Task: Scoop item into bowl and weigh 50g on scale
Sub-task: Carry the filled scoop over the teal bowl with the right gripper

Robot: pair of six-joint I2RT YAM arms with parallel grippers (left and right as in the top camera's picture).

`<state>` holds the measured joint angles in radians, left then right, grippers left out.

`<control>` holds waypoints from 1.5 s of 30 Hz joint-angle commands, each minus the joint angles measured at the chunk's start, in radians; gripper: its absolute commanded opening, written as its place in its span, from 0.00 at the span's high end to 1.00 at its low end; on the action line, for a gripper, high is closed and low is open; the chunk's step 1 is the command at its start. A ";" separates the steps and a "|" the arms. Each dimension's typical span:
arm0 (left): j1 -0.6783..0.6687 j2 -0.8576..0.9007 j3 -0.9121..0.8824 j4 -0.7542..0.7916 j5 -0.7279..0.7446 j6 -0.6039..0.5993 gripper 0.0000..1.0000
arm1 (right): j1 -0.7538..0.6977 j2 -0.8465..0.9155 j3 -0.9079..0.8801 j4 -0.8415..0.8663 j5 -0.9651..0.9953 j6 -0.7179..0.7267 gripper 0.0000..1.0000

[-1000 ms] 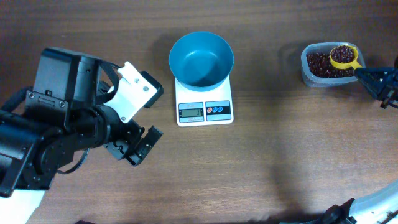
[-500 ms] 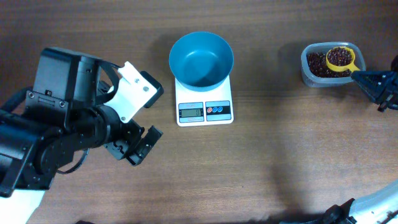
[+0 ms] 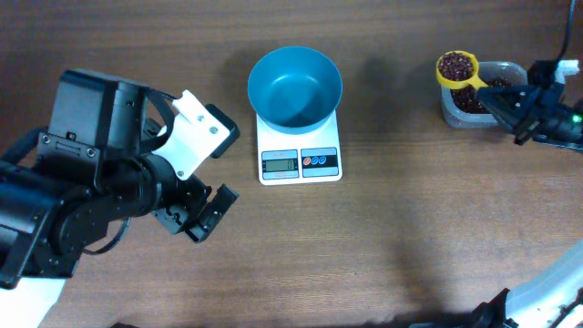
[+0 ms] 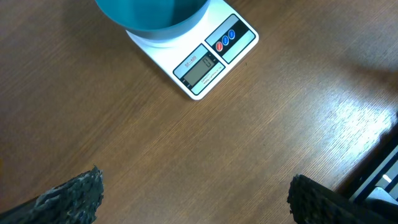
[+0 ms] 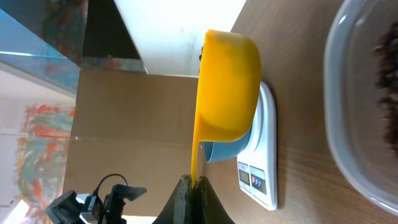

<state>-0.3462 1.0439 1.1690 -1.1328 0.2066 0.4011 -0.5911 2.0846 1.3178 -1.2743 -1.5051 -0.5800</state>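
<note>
The teal-blue bowl [image 3: 295, 87] sits on the white scale [image 3: 300, 162], which also shows in the left wrist view [image 4: 205, 62]. My right gripper [image 3: 503, 98] is shut on the handle of a yellow scoop [image 3: 456, 68] heaped with red-brown beans, held over the left end of the clear tub [image 3: 481, 98] that holds more beans. In the right wrist view the scoop [image 5: 227, 87] hangs in front of the bowl [image 5: 225, 149] and scale [image 5: 261, 174]. My left gripper [image 3: 208, 211] is open and empty over bare table, left of the scale.
The left arm's bulky black and white body [image 3: 100, 182] fills the table's left side. The tub's rim [image 5: 348, 124] lies close on the right in the right wrist view.
My right gripper has lifted the filled scoop out of the tub and carried it left, to the tub's left edge. The left arm has not moved.
</note>
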 commanded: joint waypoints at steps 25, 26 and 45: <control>0.004 0.001 0.006 0.001 0.015 0.009 0.02 | 0.467 0.003 0.150 -0.046 -0.047 -0.007 0.96; 0.004 0.002 0.006 0.001 0.015 0.009 0.01 | 0.479 0.003 0.151 -0.046 -0.047 -0.007 0.96; 0.004 0.002 0.006 0.001 0.015 0.009 0.02 | 0.580 0.003 0.198 0.092 -0.046 0.080 0.96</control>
<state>-0.3462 1.0439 1.1690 -1.1328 0.2066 0.4007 -0.0223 2.0846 1.4963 -1.2182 -1.5105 -0.5453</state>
